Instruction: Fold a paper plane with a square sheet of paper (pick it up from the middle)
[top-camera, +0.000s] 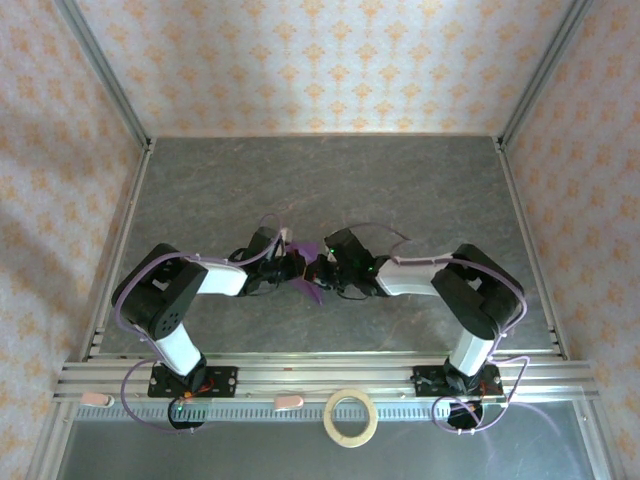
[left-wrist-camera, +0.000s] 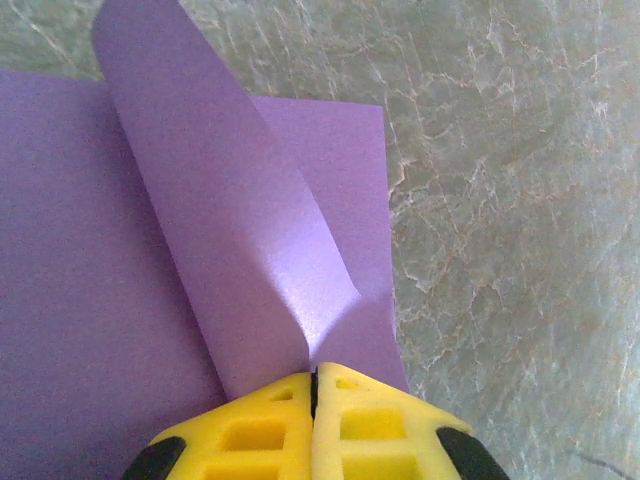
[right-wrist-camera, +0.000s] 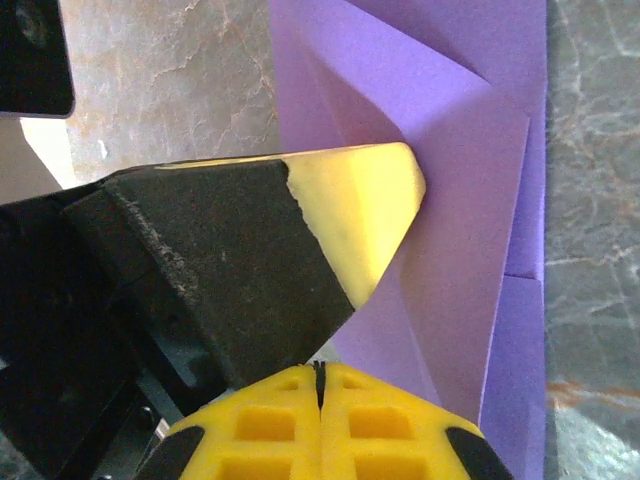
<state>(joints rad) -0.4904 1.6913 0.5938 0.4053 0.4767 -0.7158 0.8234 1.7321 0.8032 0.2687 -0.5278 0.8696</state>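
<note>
The purple square sheet of paper (top-camera: 312, 292) lies at the middle of the grey table, partly folded, with both grippers meeting over it. In the left wrist view the paper (left-wrist-camera: 80, 250) is flat on the table with one flap curled upward. That flap runs down into my left gripper (left-wrist-camera: 314, 385), which is shut on it. In the right wrist view creased layers of the paper (right-wrist-camera: 470, 230) run down to the closed yellow tips of my right gripper (right-wrist-camera: 320, 372). The left gripper's finger (right-wrist-camera: 360, 210) presses against the paper just above them. From above, the left gripper (top-camera: 297, 265) and the right gripper (top-camera: 322, 265) almost touch.
A tan tape ring (top-camera: 351, 417) lies at the near edge beyond the metal rail (top-camera: 320, 378). Two small pink pieces (top-camera: 96, 399) sit on that rail. Patterned walls and metal posts enclose the table (top-camera: 330, 180), whose far half is bare grey surface.
</note>
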